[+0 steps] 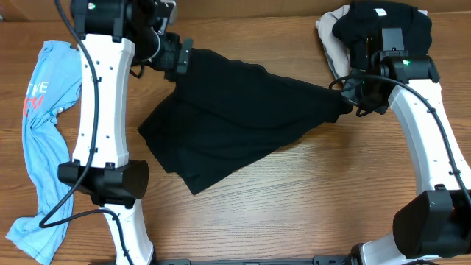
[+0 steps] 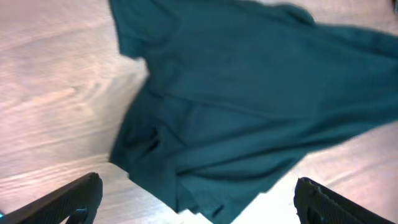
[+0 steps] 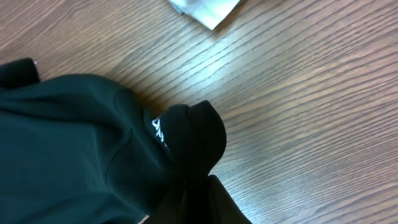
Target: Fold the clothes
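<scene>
One table (image 1: 294,213) | black T-shirt (image 1: 235,125) rumpled at centre, blue T-shirt (image 1: 44,140) far left | left claw (image 1: 180,62) spread by upper-left edge; right claw (image 1: 352,97) pinching right corner | advise: grip left corner, draw taut, smooth flat before folding | white marks (image 3: 157,129) by pinched corner: visible from right wrist only, not overhead

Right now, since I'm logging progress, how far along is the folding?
Nothing looks folded. In hand: the black T-shirt lies rumpled, right gripper pinching its end, left gripper open over it. To do: the light blue T-shirt and the heap of black and beige clothes.
</scene>
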Tool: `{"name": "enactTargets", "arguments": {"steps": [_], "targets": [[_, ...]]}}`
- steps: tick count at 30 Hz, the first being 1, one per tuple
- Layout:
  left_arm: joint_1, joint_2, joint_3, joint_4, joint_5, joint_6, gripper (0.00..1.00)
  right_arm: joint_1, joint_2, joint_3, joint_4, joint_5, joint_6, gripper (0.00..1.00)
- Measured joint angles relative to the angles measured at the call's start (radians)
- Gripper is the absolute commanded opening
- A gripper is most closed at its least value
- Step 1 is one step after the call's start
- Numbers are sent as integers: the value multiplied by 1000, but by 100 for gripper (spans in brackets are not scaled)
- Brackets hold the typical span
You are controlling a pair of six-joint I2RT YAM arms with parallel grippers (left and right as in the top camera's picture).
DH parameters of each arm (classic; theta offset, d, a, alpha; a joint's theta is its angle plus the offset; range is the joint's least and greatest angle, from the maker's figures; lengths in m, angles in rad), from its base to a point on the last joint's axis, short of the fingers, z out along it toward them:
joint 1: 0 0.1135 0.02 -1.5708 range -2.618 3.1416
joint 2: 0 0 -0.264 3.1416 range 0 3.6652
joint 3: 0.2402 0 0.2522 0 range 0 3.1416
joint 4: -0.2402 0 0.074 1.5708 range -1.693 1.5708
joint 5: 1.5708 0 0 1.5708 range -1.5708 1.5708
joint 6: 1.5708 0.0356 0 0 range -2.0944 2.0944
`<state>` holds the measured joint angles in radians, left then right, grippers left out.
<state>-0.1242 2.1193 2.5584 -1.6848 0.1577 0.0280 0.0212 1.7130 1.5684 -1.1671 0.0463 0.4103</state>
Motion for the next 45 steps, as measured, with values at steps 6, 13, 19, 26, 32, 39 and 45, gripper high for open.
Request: {"name": "enactTargets", "arguments": {"steps": [6, 13, 19, 26, 32, 39, 45], "targets": [[-48, -86, -317, 4, -10, 1, 100, 0, 0, 0, -2, -19, -14, 12], [-189, -348, -829, 222, -28, -18, 100, 0, 0, -1, 8, -22, -19, 15], [-281, -577, -1225, 480, -100, -68, 100, 0, 0, -1, 9, -24, -26, 16], [-266, -598, -1547, 808, -147, -67, 82, 0, 0, -2, 7, -24, -31, 16], [-266, -586, -1682, 970, -142, 5, 62, 0, 0, -2, 7, -24, -34, 17], [-266, -586, -1712, 983, -106, 81, 56, 0, 0, -2, 7, -23, -39, 26], [-266, -564, -1729, 994, -90, 106, 56, 0, 0, -2, 6, -23, -46, 47]]}}
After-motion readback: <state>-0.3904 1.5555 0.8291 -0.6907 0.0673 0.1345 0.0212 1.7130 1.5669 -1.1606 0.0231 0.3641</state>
